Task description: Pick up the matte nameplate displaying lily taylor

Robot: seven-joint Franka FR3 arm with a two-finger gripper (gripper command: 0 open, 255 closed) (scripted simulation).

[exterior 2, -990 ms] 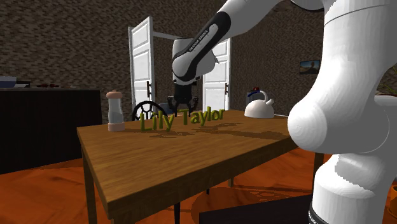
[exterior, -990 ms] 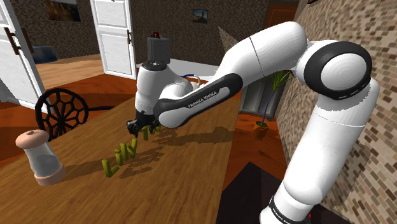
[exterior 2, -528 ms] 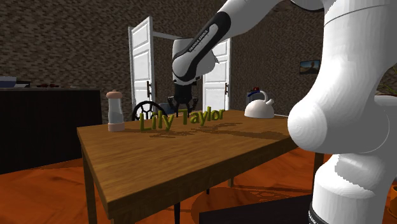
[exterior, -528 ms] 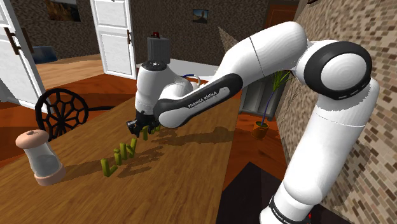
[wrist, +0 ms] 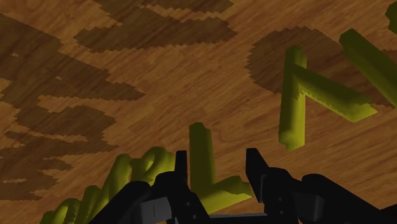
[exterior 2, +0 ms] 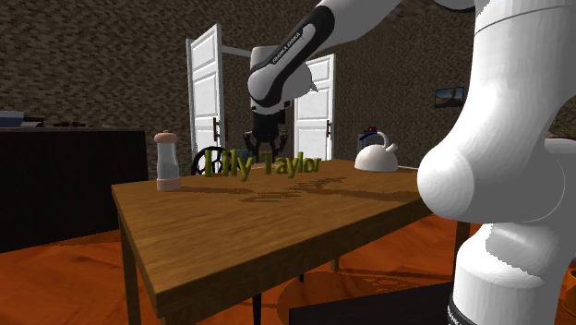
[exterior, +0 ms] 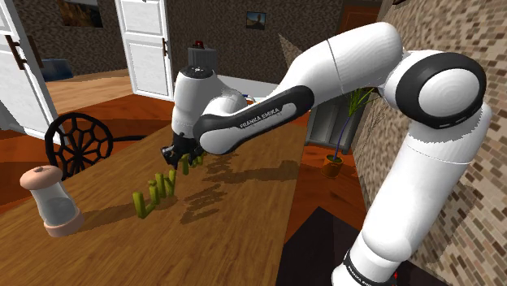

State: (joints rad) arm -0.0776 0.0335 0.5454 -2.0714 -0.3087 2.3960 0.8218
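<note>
The nameplate (exterior: 158, 188) is a row of matte olive-green letters reading Lily Taylor (exterior 2: 268, 166). It hangs a little above the wooden table (exterior: 244, 236), tilted, with its shadow below it. My black gripper (exterior: 180, 160) is shut on it from above, near the middle of the row (exterior 2: 258, 155). In the wrist view the two fingers clasp an upright letter between them (wrist: 217, 156), and other letters (wrist: 299, 95) stand further out over the tabletop (wrist: 159, 76).
A grinder with a pale top (exterior: 53, 199) stands at the table's end beyond the letters (exterior 2: 167, 161). A white kettle (exterior 2: 375, 155) sits at the other end. A wheel-back chair (exterior: 79, 145) is behind the table, with white doors (exterior: 146, 41) beyond it.
The fingers closed on the nameplate, and the gripper then rose with it. The letters have left the table and now hang tilted above their shadow.
</note>
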